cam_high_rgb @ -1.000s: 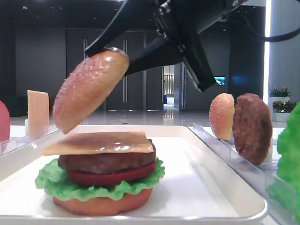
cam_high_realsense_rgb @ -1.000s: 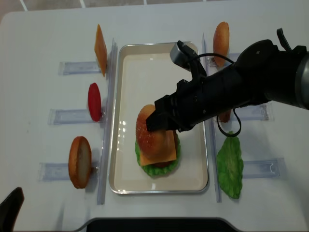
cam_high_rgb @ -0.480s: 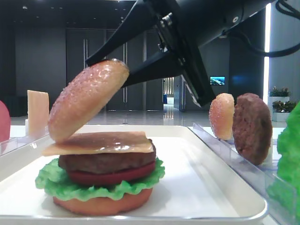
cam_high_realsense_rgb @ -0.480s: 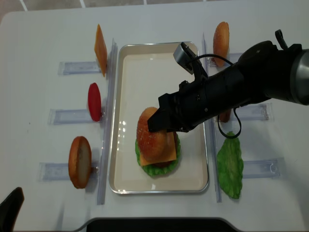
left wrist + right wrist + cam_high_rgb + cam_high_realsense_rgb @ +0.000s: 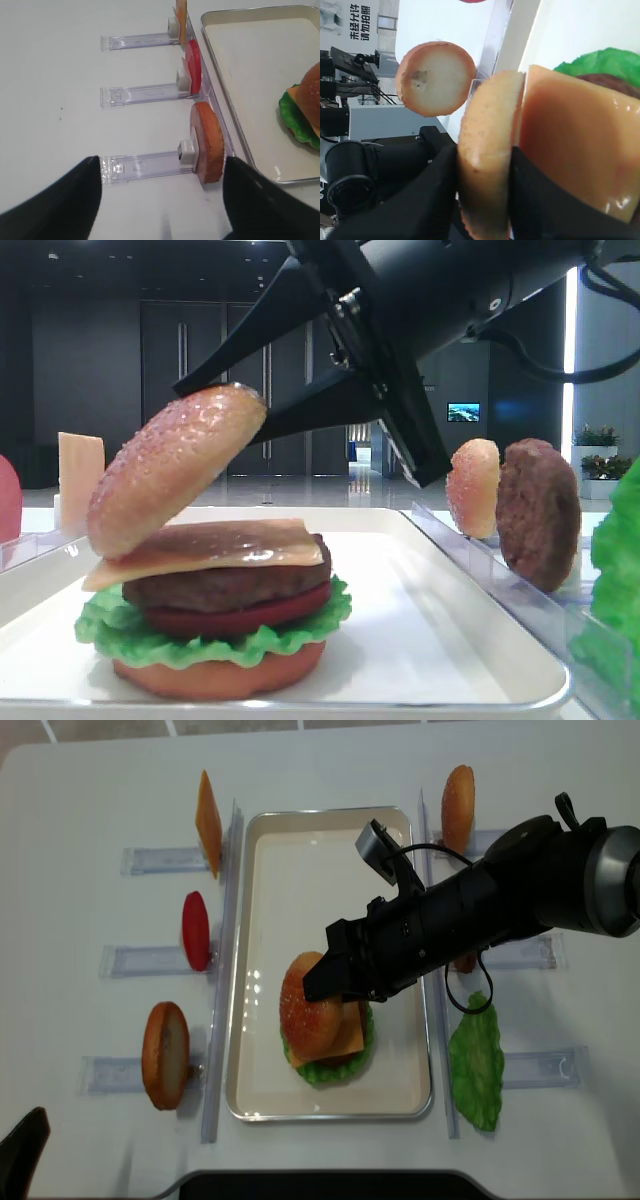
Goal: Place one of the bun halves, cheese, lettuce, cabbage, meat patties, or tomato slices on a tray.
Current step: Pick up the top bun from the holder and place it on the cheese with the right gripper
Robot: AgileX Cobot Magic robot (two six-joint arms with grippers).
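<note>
My right gripper (image 5: 318, 980) is shut on the domed, speckled bun top (image 5: 175, 470), with one finger above and one below it. The bun top hangs tilted, and its low left edge rests on the cheese (image 5: 230, 545). That cheese tops a stack of meat patty (image 5: 220, 585), tomato slice (image 5: 235, 618), lettuce (image 5: 200, 645) and flat bun base (image 5: 215, 675) on the white tray (image 5: 430, 640). The right wrist view shows the bun top (image 5: 490, 150) edge-on between the black fingers. My left gripper (image 5: 160, 200) stands open over the bare table near the left racks.
Clear racks flank the tray. The left racks hold a cheese slice (image 5: 208, 822), a tomato slice (image 5: 196, 930) and a bun half (image 5: 165, 1055). The right racks hold a paler bun top (image 5: 458, 808), a patty (image 5: 538, 515) and a lettuce leaf (image 5: 476, 1065).
The right gripper has carried the bun top down and toward the tray's near end. Its low edge now presses on the cheese, whose left side dips.
</note>
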